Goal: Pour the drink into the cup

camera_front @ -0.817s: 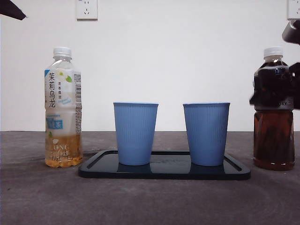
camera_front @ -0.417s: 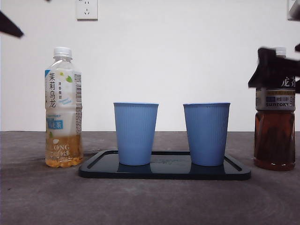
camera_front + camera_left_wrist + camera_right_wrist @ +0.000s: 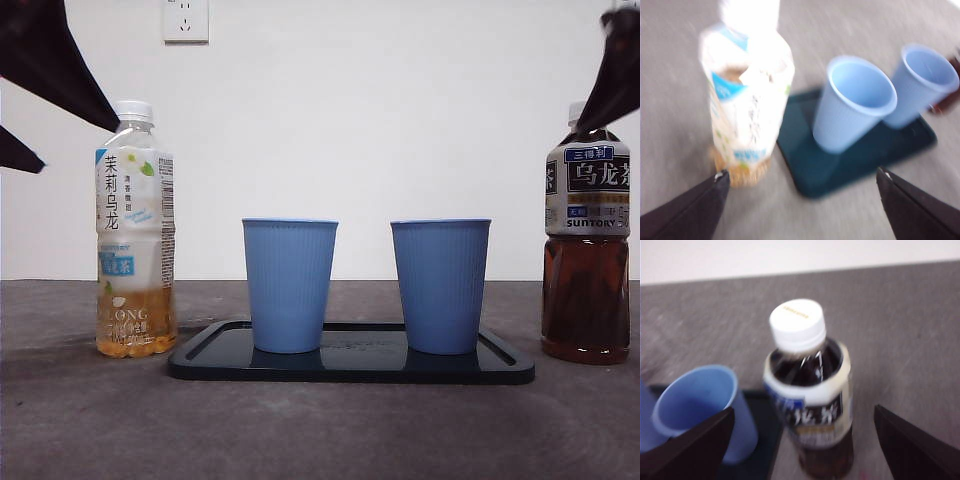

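While two blue cups stand upright on the dark tray (image 3: 350,368) in the front view, left cup (image 3: 289,285) and right cup (image 3: 440,285) side by side but apart, a pale tea bottle (image 3: 134,230) stands off the tray's left end and a dark tea bottle (image 3: 587,250) off its right end, both capped, both on the grey table (image 3: 320,430). Black arm parts show at both top corners.

Left wrist view, blurred: left gripper (image 3: 802,205) w/ jaws wide open, holding nothing, short of the pale bottle.

Right wrist view: right gripper (image 3: 802,440) also wide open, empty, jaws either side of the dark bottle w/o touching it.
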You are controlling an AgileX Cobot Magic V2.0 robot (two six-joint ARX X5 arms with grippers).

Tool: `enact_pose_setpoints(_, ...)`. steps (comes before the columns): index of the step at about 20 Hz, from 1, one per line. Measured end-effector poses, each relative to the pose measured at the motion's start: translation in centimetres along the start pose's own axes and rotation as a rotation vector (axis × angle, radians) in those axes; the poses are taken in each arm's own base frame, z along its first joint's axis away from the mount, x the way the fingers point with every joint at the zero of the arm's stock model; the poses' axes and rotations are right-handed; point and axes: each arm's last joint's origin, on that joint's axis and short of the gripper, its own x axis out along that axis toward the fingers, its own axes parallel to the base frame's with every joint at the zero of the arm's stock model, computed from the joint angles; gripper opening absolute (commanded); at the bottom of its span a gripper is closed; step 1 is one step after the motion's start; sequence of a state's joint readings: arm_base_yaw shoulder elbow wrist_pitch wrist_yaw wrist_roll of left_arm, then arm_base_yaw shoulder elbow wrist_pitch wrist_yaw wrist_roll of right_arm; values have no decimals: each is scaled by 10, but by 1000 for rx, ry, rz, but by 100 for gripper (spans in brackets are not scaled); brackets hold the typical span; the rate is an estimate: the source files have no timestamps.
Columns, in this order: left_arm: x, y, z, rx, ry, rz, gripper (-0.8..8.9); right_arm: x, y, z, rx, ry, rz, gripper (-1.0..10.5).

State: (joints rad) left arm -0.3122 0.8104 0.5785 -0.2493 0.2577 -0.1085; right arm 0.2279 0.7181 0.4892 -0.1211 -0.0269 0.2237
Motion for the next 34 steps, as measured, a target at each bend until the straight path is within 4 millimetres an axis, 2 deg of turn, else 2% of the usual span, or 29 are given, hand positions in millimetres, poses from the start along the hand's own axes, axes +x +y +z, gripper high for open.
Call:
enact_pose_setpoints(9,21,13,-42,-62,-159,122,465,-51,15,28,32,87,119,447)
enact_pose_setpoints(12,27,15,-44,-61,-204,125,465,-63,18,32,34,151,116,447)
enact_pose_setpoints(22,75,26,-49,-19,-235,118,466,-65,18,31,34,185,112,447)
enact_pose_setpoints(29,101,34,-55,48,-277,127,465,-65,18,31,32,185,112,447)
enact_pose_setpoints(34,116,36,-42,68,-286,128,463,-65,18,31,32,184,112,447)
